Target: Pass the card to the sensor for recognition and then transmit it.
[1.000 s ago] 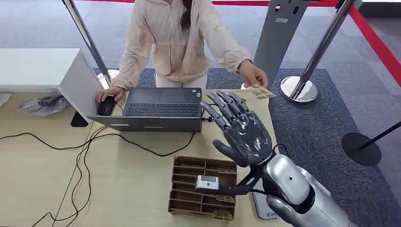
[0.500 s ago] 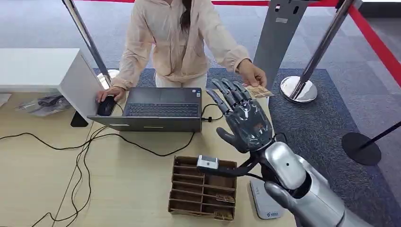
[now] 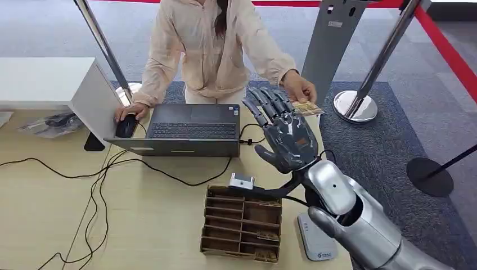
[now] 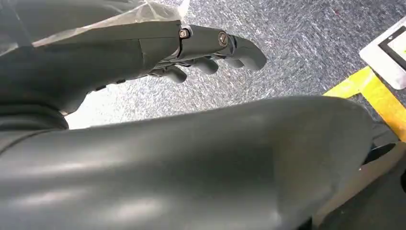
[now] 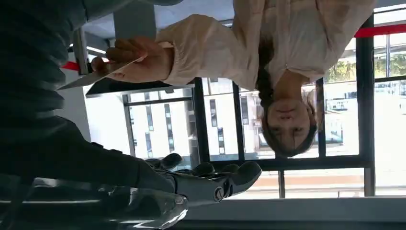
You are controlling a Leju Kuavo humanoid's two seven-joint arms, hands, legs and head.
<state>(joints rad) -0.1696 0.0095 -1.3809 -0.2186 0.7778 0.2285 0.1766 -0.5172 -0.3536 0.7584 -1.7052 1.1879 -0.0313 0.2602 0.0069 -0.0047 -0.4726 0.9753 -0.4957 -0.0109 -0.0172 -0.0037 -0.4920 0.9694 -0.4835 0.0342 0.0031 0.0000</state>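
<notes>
The laptop [image 3: 188, 130] is sitting on the table [image 3: 50, 214]; the divided tray [image 3: 242, 224] is lying before it, the person [image 3: 211, 50] standing behind it, the card [image 3: 308, 108] being held to its right

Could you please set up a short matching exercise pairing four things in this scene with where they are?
Things:
1. card
2. mouse
3. white reader
4. right hand

Places:
A. flat on the table beside the cardboard tray
B. raised open, just short of the card
C. in the person's hand
D. under the person's other hand, left of the laptop

Pairs: 1-C, 2-D, 3-A, 4-B
</notes>
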